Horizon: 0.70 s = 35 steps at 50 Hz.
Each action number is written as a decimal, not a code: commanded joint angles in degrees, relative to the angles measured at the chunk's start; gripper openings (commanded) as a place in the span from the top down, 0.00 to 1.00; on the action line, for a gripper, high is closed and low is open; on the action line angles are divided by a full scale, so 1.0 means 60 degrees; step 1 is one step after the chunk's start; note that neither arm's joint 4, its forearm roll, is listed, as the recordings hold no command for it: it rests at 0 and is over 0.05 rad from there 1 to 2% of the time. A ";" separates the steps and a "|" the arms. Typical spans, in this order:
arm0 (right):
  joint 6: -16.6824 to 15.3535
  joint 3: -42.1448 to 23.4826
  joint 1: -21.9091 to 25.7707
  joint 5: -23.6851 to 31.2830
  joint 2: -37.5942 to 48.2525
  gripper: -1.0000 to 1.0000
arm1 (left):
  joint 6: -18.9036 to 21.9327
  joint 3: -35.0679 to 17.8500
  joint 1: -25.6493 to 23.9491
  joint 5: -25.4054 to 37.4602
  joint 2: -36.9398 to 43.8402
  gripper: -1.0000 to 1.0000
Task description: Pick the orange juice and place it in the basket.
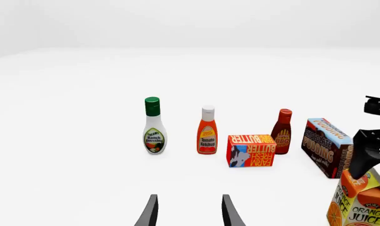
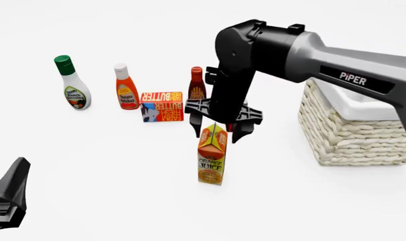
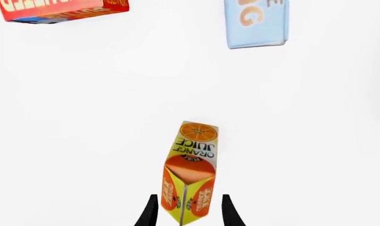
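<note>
Two black fingers of the right gripper (image 3: 186, 209) are seen spread on either side of the gabled top of the tall orange and yellow orange juice carton (image 2: 212, 155), not yet pinched on it as far as can be told. The carton stands upright on the white surface (image 2: 122, 191), in front of the flat orange butter box (image 2: 161, 106) and well apart from the cream woven wicker basket (image 2: 350, 135) to its right. The grasp step is judged in hand. Next, closing on the gable, a lift, and carriage over the basket rim are called for. The left gripper (image 1: 188, 213) is held spread and empty, away from the carton.
</note>
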 commanded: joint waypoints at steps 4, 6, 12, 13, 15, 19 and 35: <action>-0.0052 -0.0047 -0.0022 -0.0064 0.0159 0.00 | 0.0001 0.0000 -0.0002 -0.0001 0.0001 0.00; -0.0061 -0.0032 -0.0036 -0.0082 0.0182 0.00 | 0.0002 0.0000 0.0001 0.0000 0.0000 0.00; -0.0035 0.0040 -0.0001 -0.0184 0.0237 0.00 | 0.0001 0.0000 0.0001 0.0001 -0.0001 0.00; -0.0049 0.0037 -0.0009 -0.0188 0.0248 0.00 | 0.0001 0.0000 0.0001 0.0001 -0.0001 0.00; -0.0031 0.0083 0.0022 -0.0224 0.0263 0.00 | -0.0001 0.0000 -0.0001 0.0000 0.0001 0.00; -0.0029 0.0143 0.0018 -0.0303 0.0296 0.00 | 0.0001 0.0000 -0.0002 0.0000 0.0000 0.00; -0.0149 0.0118 -0.0031 -0.0367 0.0504 0.00 | -0.0001 0.0000 0.0001 0.0000 -0.0001 0.00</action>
